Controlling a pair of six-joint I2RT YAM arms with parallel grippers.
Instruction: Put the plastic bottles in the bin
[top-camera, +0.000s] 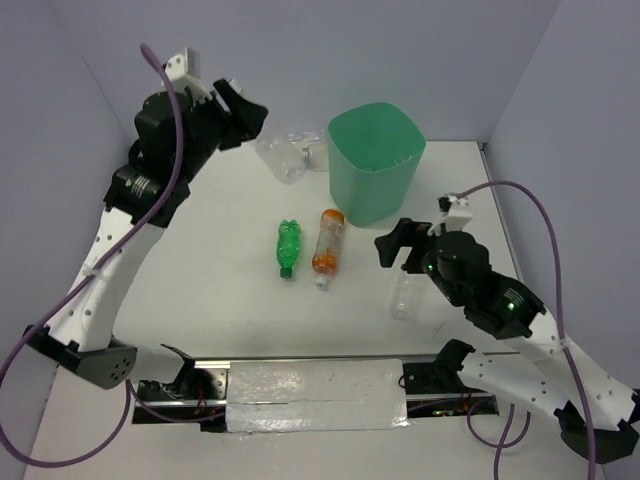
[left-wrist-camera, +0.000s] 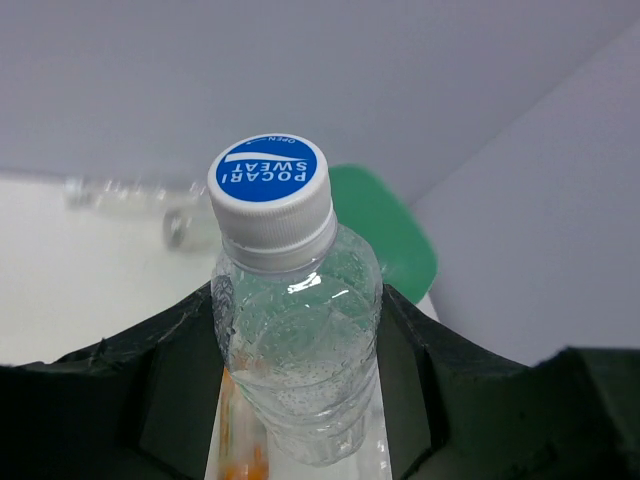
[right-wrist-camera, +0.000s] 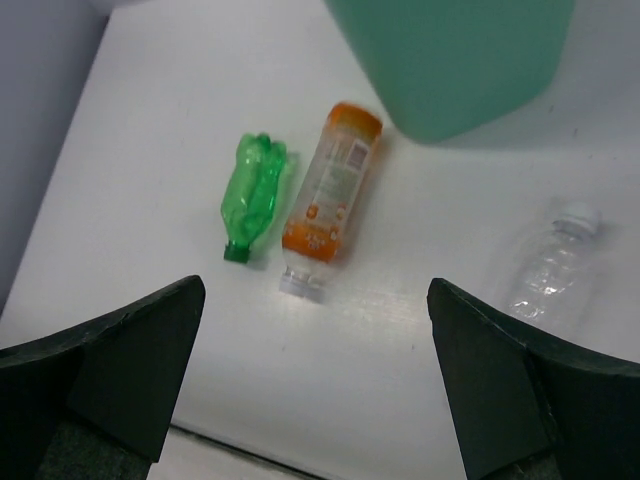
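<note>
We see from the left wrist that the left gripper (left-wrist-camera: 297, 335) clamps a blue-capped bottle (left-wrist-camera: 293, 300). The right gripper (right-wrist-camera: 315, 320) gapes, facing the orange-labelled bottle (right-wrist-camera: 252, 195)

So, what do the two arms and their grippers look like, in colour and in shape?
The left arm and the right arm have white link shells and black joints. A purple cable runs along each. The left gripper and the right gripper are matt black, with broad wedge-shaped fingers. Small green lights glow on the right arm.
</note>
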